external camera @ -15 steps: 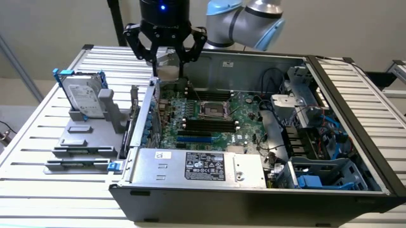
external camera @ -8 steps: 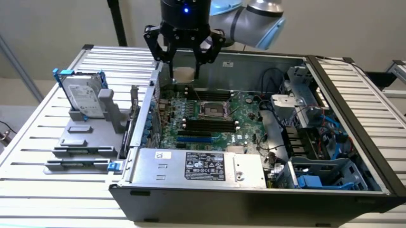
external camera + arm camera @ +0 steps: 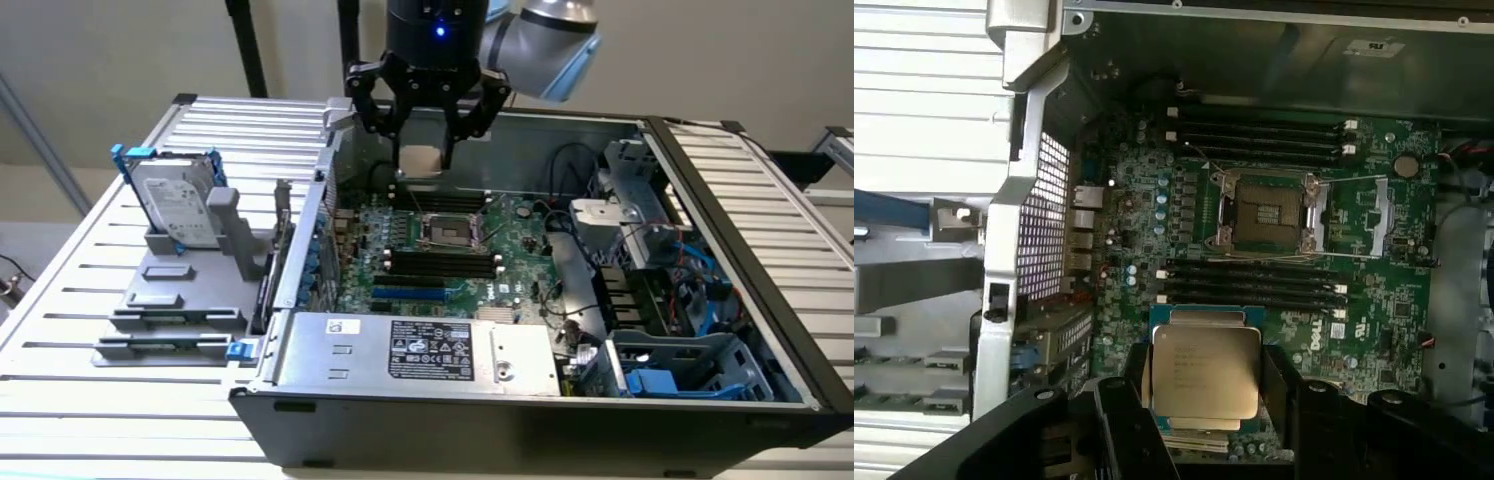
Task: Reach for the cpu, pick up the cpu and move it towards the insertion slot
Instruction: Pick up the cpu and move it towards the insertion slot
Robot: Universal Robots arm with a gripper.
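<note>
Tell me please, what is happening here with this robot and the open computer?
A robot arm works over an open computer case. Its end effector holds the cpu, a small square chip, between its fingers, lifted above the green motherboard. The insertion slot, with its silver frame, lies open and empty, and the chip is not yet over it.

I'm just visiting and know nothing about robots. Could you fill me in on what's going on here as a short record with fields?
setting: an opened computer case lying on a slatted table
robot hand: hand above the green motherboard
held item: the cpu, a flat silver square chip, gripped between the hand's fingers
grip: closed on the chip's two opposite edges
target: the insertion slot, a shiny framed socket with nothing in it
chip versus slot: chip in the air, not yet over the slot
beside the case: a hard drive standing upright in a grey holder
</note>
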